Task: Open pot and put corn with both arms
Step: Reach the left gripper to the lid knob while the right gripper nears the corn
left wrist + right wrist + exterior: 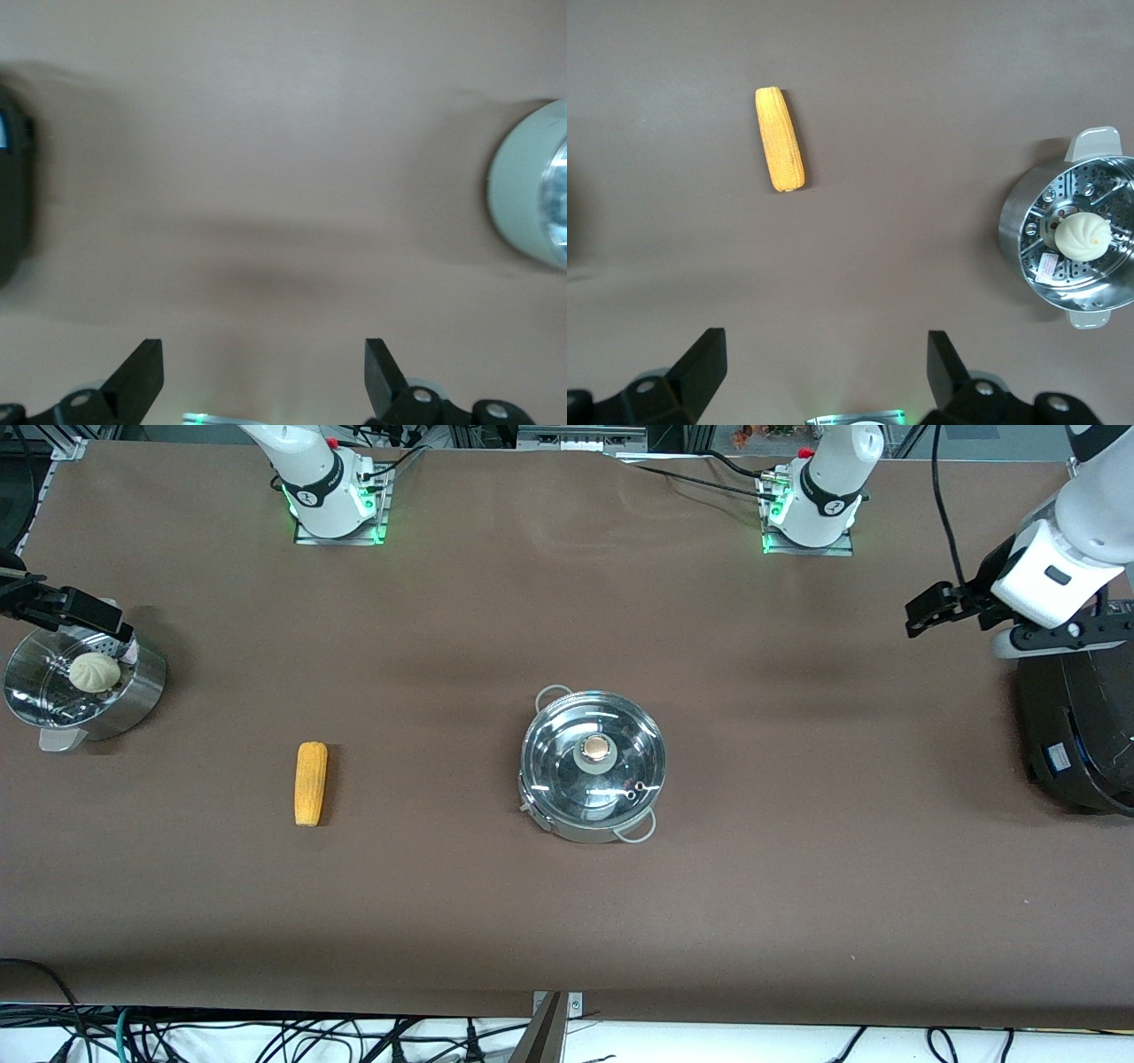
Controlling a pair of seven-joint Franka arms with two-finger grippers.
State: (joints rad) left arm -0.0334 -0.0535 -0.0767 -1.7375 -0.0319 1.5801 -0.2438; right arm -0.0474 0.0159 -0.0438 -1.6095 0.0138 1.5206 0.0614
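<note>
The steel pot (592,766) stands mid-table with its glass lid on; the tan knob (596,749) is at the lid's centre. Its edge also shows in the left wrist view (532,190). The corn (310,783) lies on the table toward the right arm's end, also in the right wrist view (780,139). My left gripper (921,613) hangs open and empty (264,372) in the air beside the black cooker, well away from the pot. My right gripper (111,622) is open and empty (826,367) high in the air beside the steamer pot.
A smaller steel steamer pot (133,700) holding a pale bun (94,672) stands at the right arm's end, also in the right wrist view (1014,221). A big black cooker (1076,726) stands at the left arm's end, also in the left wrist view (13,204).
</note>
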